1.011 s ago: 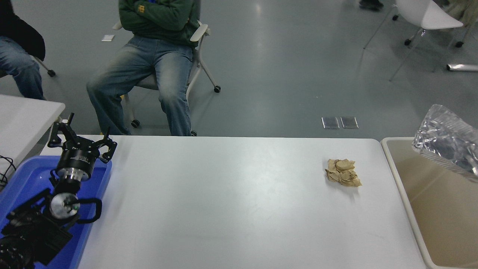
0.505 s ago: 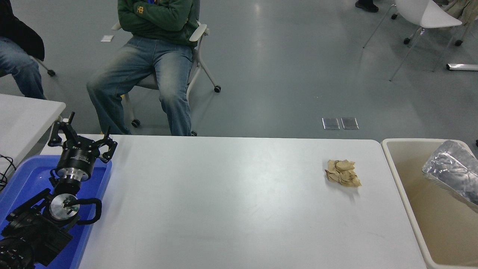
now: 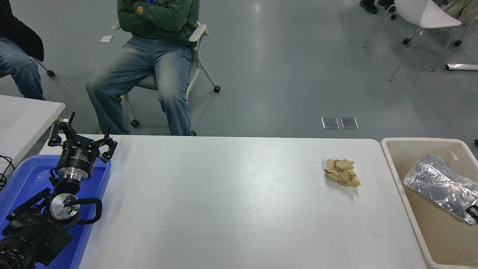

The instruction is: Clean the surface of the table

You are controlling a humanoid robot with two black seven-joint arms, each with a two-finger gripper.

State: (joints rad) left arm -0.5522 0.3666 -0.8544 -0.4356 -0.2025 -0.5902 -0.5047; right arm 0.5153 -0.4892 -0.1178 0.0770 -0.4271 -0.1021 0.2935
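Rightward, crumpled brown paper (image 3: 342,172) near table surface (image 3: 239,209) edge, beside bin (image 3: 410,194).

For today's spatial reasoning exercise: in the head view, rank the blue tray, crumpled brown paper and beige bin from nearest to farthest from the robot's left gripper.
1. Blue tray, directly under the left gripper.
2. Crumpled brown paper, right part of the table surface.
3. Beige bin, beyond the table's right edge.

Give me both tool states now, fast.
Left tool: open, empty, parked over the blue tray.
Right tool: barely in view by the silver bag; cannot tell.
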